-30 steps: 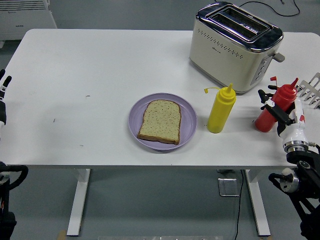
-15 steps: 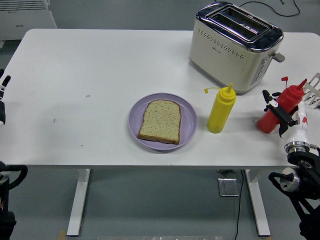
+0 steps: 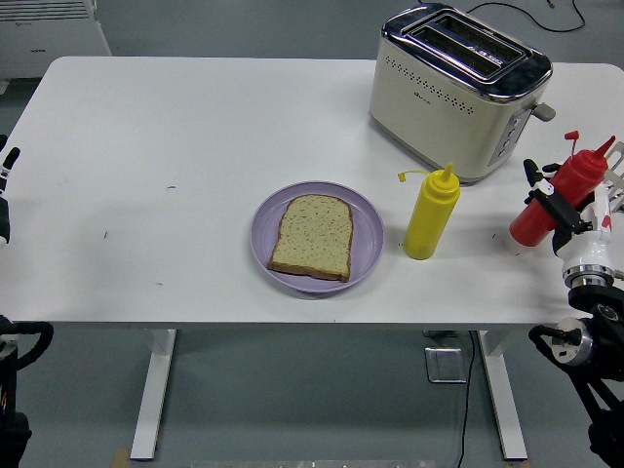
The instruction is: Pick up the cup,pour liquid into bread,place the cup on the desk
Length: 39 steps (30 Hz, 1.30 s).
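Note:
A slice of bread (image 3: 312,236) lies on a purple plate (image 3: 363,219) near the table's front middle. No cup shows; a yellow squeeze bottle (image 3: 430,214) stands upright just right of the plate. My right hand (image 3: 558,207) at the right edge is shut on a red squeeze bottle (image 3: 560,195), which is tilted with its nozzle up and to the right, lifted off the table. The left hand (image 3: 5,190) rests at the left edge, away from everything.
A cream and chrome toaster (image 3: 456,92) stands at the back right, behind the yellow bottle. A white rack-like object (image 3: 614,168) pokes in at the right edge beside the red bottle. The table's left half is bare white surface.
My right hand has carried the red bottle up and to the right, tilting it further over. The left hand, bread and yellow bottle have stayed put.

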Each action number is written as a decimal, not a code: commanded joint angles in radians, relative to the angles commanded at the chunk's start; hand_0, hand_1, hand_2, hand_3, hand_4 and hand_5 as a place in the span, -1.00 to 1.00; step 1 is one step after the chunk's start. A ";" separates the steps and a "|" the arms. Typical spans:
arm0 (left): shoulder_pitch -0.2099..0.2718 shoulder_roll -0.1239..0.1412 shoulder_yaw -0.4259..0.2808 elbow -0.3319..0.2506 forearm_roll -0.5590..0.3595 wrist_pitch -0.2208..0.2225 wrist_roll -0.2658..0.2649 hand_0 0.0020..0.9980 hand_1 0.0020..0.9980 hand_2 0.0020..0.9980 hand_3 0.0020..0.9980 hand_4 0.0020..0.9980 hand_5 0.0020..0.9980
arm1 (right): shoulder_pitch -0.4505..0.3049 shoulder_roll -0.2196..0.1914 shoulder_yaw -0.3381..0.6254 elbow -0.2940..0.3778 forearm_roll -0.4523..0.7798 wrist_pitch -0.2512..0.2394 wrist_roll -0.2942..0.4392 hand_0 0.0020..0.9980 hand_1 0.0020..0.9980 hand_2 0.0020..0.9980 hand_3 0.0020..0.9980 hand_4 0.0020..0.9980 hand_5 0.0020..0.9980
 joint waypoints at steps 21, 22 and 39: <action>0.003 0.000 -0.001 -0.002 -0.001 0.003 0.000 0.43 0.50 0.56 0.39 0.32 1.00 | 0.140 -0.153 0.001 0.277 -0.463 -0.099 -0.116 -1.00 -0.98 -0.64 -0.28 0.72 -0.65; 0.003 0.000 -0.001 -0.002 0.000 0.003 0.000 0.43 0.50 0.56 0.39 0.32 1.00 | 0.155 -0.162 -0.008 0.283 -0.502 -0.108 -0.125 -1.00 -0.98 -0.64 -0.28 0.72 -0.65; 0.003 -0.001 -0.011 -0.002 0.000 0.003 0.000 0.43 0.50 0.56 0.38 0.32 1.00 | 0.438 -0.223 -0.254 0.255 -1.208 -0.086 -0.279 -1.00 -0.98 -0.63 -0.27 0.71 -0.62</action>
